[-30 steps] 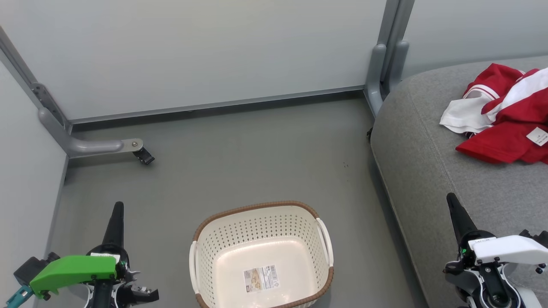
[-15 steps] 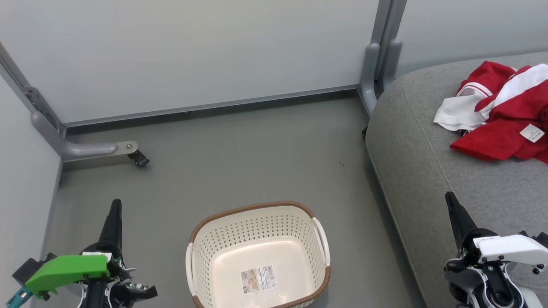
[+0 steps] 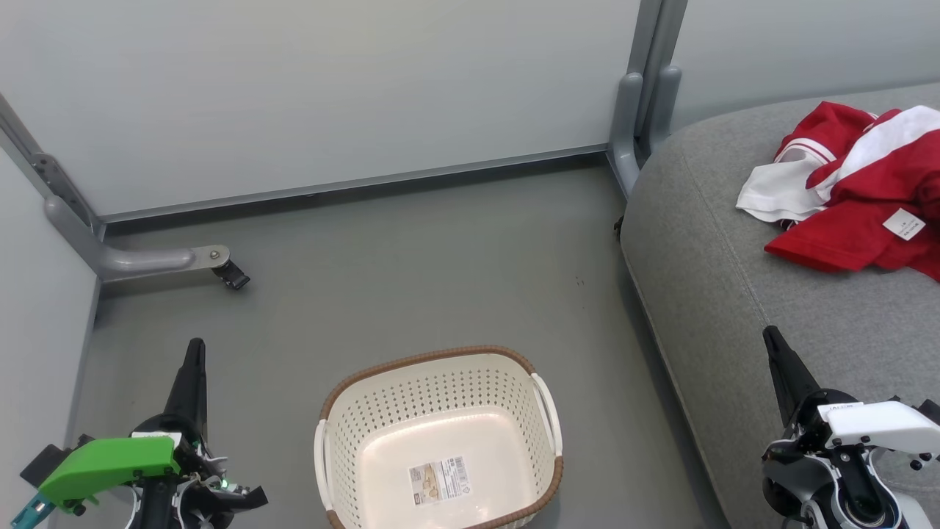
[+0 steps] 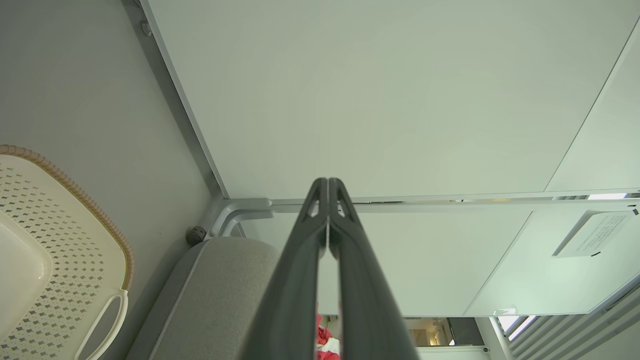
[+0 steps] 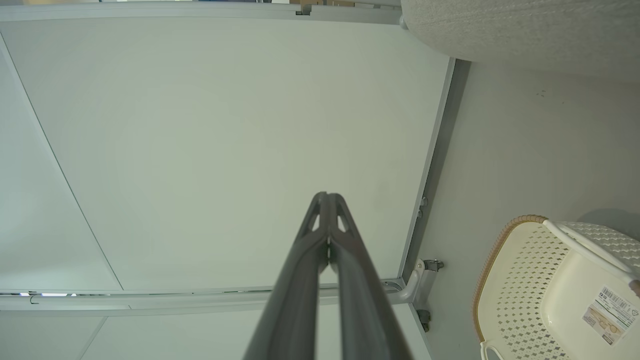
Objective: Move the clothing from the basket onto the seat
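- The left gripper (image 3: 194, 351) sits at 7 o'clock in the head view. Its two dark fingers are pressed together into one point aimed at 12 o'clock, and nothing is between them.
- In the left wrist view the left gripper (image 4: 327, 183) meets tip to tip against a pale wall panel.
- The right gripper (image 3: 772, 338) sits at 5 o'clock in the head view, over the near edge of the seat (image 3: 734, 308). Its fingers are also pressed together and bare.
- In the right wrist view the right gripper (image 5: 327, 196) is sealed at the tips, with a thin slit lower down.
- The basket (image 3: 426, 358) stands on the grey floor (image 3: 411, 272) at 6 o'clock, between the two grippers and apart from both. A paper label (image 3: 438, 479) lies on its inner floor, with no garment inside.
- The basket's brown rim (image 4: 75, 190) shows at 9 o'clock in the left wrist view and at 4 o'clock (image 5: 492, 260) in the right wrist view.
- The clothing (image 3: 859, 184) lies bunched on the seat at 2 o'clock, red with white panels, with a small white tag (image 3: 903, 223) facing up. It is well apart from the right gripper.
- A grey partition (image 3: 330, 95) closes the far side at 12 o'clock. Its metal foot (image 3: 158, 258) carries a caster (image 3: 231, 275) at 9 o'clock.
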### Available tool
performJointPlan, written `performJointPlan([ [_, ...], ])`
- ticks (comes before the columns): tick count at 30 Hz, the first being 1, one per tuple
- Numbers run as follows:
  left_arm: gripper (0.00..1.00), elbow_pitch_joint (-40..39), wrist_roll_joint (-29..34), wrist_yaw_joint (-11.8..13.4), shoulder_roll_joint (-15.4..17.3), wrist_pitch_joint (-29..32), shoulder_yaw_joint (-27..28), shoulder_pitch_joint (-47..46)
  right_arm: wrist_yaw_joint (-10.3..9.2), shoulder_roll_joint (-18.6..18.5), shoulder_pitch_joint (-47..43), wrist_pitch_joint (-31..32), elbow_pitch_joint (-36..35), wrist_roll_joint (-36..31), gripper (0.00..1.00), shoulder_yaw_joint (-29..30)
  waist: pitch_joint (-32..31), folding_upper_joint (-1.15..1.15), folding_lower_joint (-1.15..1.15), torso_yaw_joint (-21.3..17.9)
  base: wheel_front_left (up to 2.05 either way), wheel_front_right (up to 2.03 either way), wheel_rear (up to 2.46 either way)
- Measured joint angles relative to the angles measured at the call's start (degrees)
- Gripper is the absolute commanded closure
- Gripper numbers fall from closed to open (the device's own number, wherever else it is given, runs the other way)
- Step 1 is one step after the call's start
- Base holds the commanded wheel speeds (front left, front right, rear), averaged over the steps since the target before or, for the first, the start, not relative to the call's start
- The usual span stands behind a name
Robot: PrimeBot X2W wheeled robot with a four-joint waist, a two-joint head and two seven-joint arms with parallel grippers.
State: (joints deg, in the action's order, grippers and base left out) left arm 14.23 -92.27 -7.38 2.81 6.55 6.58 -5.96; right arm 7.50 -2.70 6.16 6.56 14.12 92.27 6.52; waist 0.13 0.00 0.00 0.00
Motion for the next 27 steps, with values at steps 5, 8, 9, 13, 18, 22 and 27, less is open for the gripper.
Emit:
performJointPlan([
  [5, 1.00, 0.0, 0.0, 0.0, 0.0, 0.0, 0.0, 0.0, 0.00, 0.0, 0.0, 0.0, 0.0, 0.0, 1.00, 0.0, 0.0, 0.00, 0.00, 0.0, 0.00, 0.00, 0.00],
  [8, 1.00, 0.0, 0.0, 0.0, 0.0, 0.0, 0.0, 0.0, 0.00, 0.0, 0.0, 0.0, 0.0, 0.0, 1.00, 0.0, 0.0, 0.00, 0.00, 0.0, 0.00, 0.00, 0.00],
  [9, 1.00, 0.0, 0.0, 0.0, 0.0, 0.0, 0.0, 0.0, 0.00, 0.0, 0.0, 0.0, 0.0, 0.0, 1.00, 0.0, 0.0, 0.00, 0.00, 0.0, 0.00, 0.00, 0.00],
  [13, 1.00, 0.0, 0.0, 0.0, 0.0, 0.0, 0.0, 0.0, 0.00, 0.0, 0.0, 0.0, 0.0, 0.0, 1.00, 0.0, 0.0, 0.00, 0.00, 0.0, 0.00, 0.00, 0.00],
  [18, 1.00, 0.0, 0.0, 0.0, 0.0, 0.0, 0.0, 0.0, 0.00, 0.0, 0.0, 0.0, 0.0, 0.0, 1.00, 0.0, 0.0, 0.00, 0.00, 0.0, 0.00, 0.00, 0.00],
  [22, 1.00, 0.0, 0.0, 0.0, 0.0, 0.0, 0.0, 0.0, 0.00, 0.0, 0.0, 0.0, 0.0, 0.0, 1.00, 0.0, 0.0, 0.00, 0.00, 0.0, 0.00, 0.00, 0.00],
  [27, 1.00, 0.0, 0.0, 0.0, 0.0, 0.0, 0.0, 0.0, 0.00, 0.0, 0.0, 0.0, 0.0, 0.0, 1.00, 0.0, 0.0, 0.00, 0.00, 0.0, 0.00, 0.00, 0.00],
])
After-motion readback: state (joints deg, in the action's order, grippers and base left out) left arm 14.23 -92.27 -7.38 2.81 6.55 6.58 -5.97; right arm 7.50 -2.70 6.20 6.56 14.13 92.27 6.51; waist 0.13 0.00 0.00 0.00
